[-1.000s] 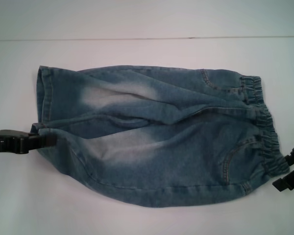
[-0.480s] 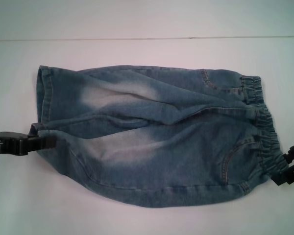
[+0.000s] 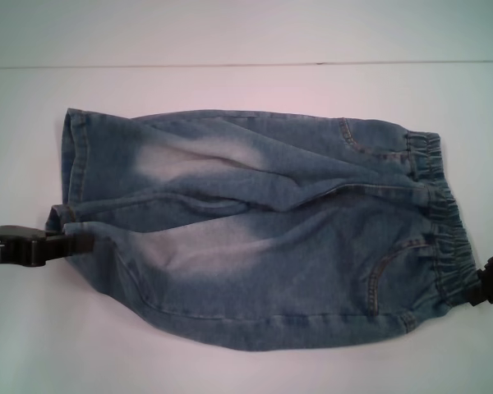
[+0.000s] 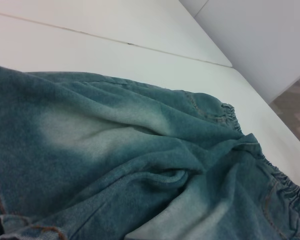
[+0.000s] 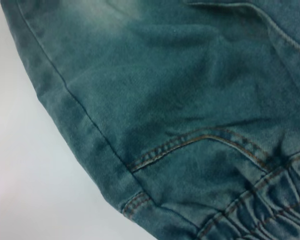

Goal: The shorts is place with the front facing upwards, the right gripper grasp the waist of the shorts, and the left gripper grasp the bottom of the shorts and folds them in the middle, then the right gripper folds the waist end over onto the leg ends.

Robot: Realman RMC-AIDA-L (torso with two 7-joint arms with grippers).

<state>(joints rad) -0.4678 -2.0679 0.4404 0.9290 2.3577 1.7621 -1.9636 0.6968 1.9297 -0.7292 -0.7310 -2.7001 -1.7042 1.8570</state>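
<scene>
The denim shorts (image 3: 255,230) lie flat across the white table, pockets up. The leg ends (image 3: 72,164) point to the left and the ruffled waist (image 3: 444,238) to the right. My left gripper (image 3: 82,244) comes in from the left edge and is shut on the hem of the nearer leg, whose corner is bunched up a little. That hem shows bunched close to the camera in the left wrist view (image 4: 5,222). My right gripper (image 3: 481,287) sits against the near end of the waist at the right edge. The right wrist view shows the pocket stitching (image 5: 200,140) and elastic band (image 5: 270,205) close up.
The white table (image 3: 230,361) reaches all around the shorts, with a seam line (image 3: 246,65) running across behind them. In the left wrist view the table's far edge (image 4: 270,100) and the floor beyond it show past the waist.
My right gripper has started closing at the waistband. The left gripper drifted slightly down and left with the hem. The near edge of the shorts shifted a little.
</scene>
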